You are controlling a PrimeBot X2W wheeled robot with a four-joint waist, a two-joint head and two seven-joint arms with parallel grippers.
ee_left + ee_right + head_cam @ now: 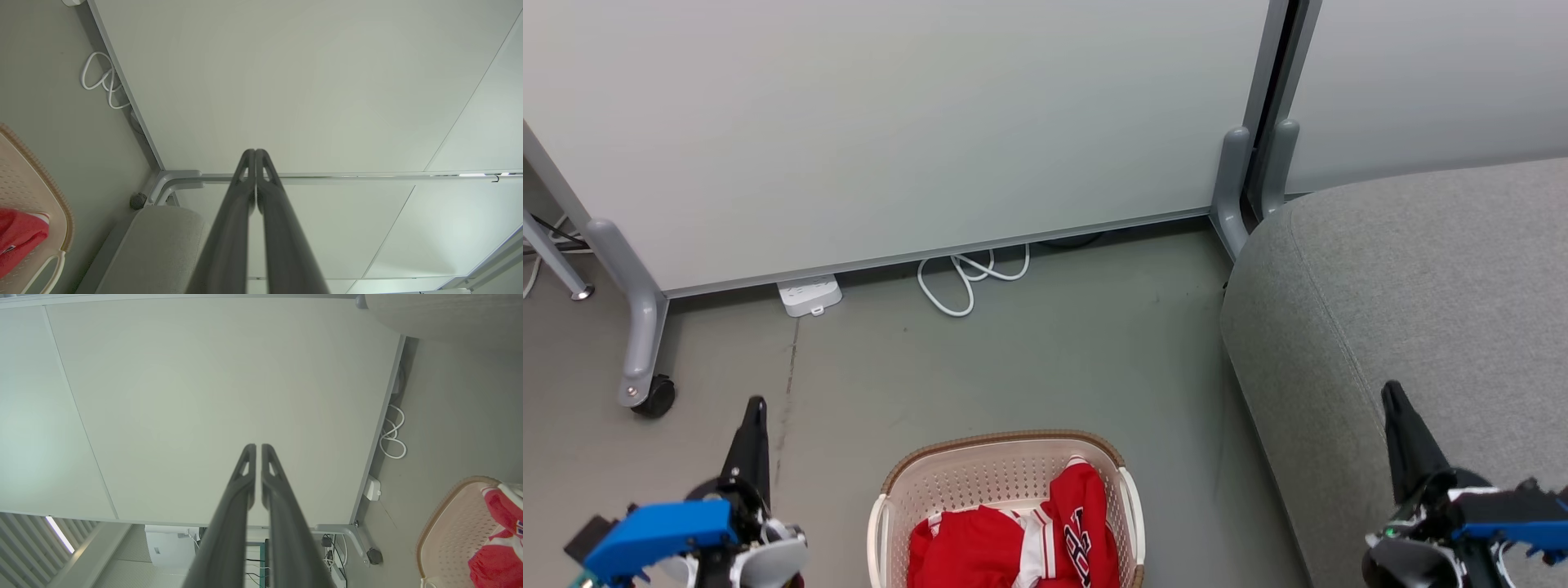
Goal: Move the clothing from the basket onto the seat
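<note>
The cream basket (pixel 907 478) with a brown rim stands on the floor at the bottom centre of the head view. Inside lies the red clothing: a plainer piece (pixel 964 547) on the left and a jersey (pixel 1086 523) with white trim and lettering on the right. The grey seat (pixel 1421 294) fills the right side. My left gripper (pixel 756 406) is shut and empty, left of the basket. My right gripper (pixel 1392 394) is shut and empty, over the seat's front part. Basket edge (pixel 49 192) and red cloth (pixel 16 237) show in the left wrist view, and basket (pixel 453 526) with clothing (pixel 498 555) in the right wrist view.
A white partition panel (pixel 890 122) on grey wheeled legs (pixel 641 327) stands behind the basket. A white power strip (pixel 809 294) and a looped white cable (pixel 968 278) lie at its foot. Bare grey floor (pixel 1045 351) lies between the panel, the basket and the seat.
</note>
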